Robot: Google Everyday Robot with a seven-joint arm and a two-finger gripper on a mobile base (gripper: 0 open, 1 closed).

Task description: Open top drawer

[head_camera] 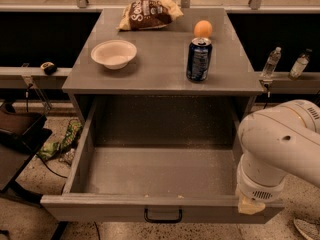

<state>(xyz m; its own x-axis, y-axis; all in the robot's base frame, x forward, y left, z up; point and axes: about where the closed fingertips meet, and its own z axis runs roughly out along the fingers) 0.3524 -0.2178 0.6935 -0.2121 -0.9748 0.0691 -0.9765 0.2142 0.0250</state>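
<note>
**Item:** top drawer [100, 211], a wide, deep box of speckled gray with a flat gray front, set under a gray table top [160, 79].
**Position:** it is drawn far out toward the camera, and its bare floor and both side walls are exposed. The task is judged to be done or nearly done.
**Handling:** it is judged stiff, fairly heavy and not fragile. Travel is expected straight along its runners, and an off-centre pull is liable to skew it.
**Hold:** the small black bar handle [163, 215] at the centre of the front is best taken. The front's upper edge may also be hooked.
**Gripper:** the gripper [250, 206] is seen at the low end of the bulky white arm [280, 144], at the right end of the drawer front and well apart from the handle. Whether it is wide, narrow or holding the front edge cannot be told.
**Also on the table top:** a white bowl [114, 53], a blue drink can [199, 59], an orange fruit [203, 28] and a brown snack bag [147, 14].
</note>
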